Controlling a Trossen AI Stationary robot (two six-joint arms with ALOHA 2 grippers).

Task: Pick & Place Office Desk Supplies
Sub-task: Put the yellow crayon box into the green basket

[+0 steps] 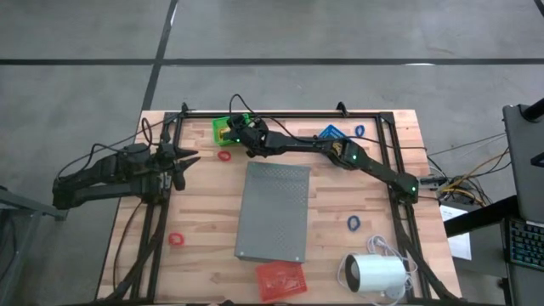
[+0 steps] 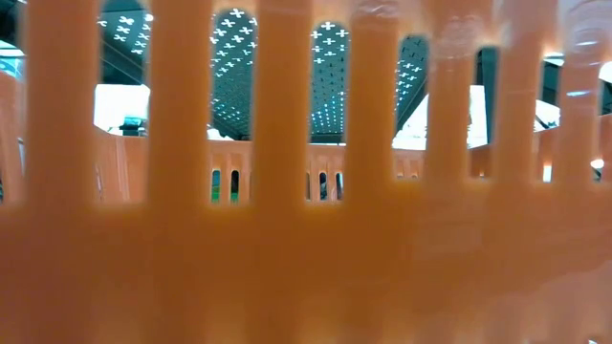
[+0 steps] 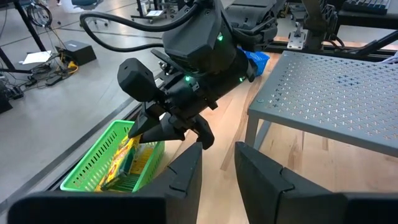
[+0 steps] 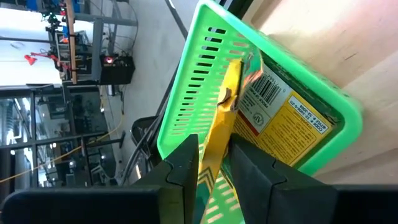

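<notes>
Nearest the front edge of the table [image 1: 204, 229] sits a red basket [image 1: 281, 279], so close to the low camera that its orange-red slats [image 2: 287, 191] fill that whole view, and beside it lies the white cylinder [image 1: 376, 274] with its cord. A little further in, the grey perforated slab [image 1: 273, 211] stands on short legs in the middle, with a red ring [image 1: 177, 240] loose on the boards to one side and a blue ring [image 1: 354, 223] to the other. Past that, the left hand [image 1: 185, 161] waits high over the boards at the slab's far left corner, its fingers [image 3: 186, 174] parted only narrowly and holding nothing. Another red ring [image 1: 224, 155] lies just beyond it. At the far edge the right hand [image 1: 240, 130] is over the green basket [image 1: 226, 128], its fingers a narrow gap apart around the upright edge of a yellow crayon box [image 4: 219, 134], which stands inside the basket; whether it is gripped or already let go I cannot tell. A second crayon box [image 4: 283, 118] lies flat in the basket beneath. Further right, a blue basket [image 1: 332, 133] and another blue ring [image 1: 359, 131] sit by the back rail. By my reckoning the boxes are about done, while the scattered rings remain to be gathered.
</notes>
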